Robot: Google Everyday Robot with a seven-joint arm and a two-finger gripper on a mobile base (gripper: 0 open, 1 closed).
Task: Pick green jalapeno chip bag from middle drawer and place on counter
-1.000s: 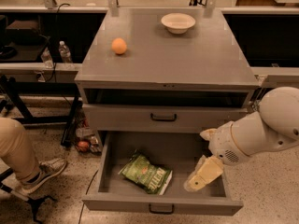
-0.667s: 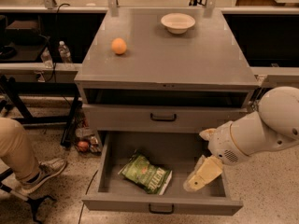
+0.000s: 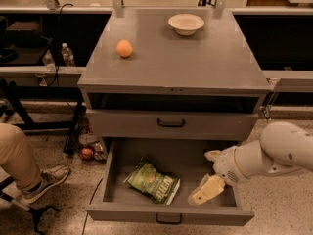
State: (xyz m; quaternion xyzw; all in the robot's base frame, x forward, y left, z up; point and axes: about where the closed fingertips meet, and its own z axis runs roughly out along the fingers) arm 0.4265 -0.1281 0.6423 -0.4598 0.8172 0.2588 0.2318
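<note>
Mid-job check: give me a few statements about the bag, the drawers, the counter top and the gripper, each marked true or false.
1. The crinkled green foil chip bag lies inside the open deep grey metal drawer. True.
2. The cream gripper is lifting the bag. False: it is low at the drawer's right side, beside the bag, with a gap showing between them.
3. The round orange fruit sits in the white bowl. False: they stand apart on the flat grey metal counter, the fruit to the left and the bowl near the back.
4. The shallower grey drawer above the open one is shut. True.
</note>
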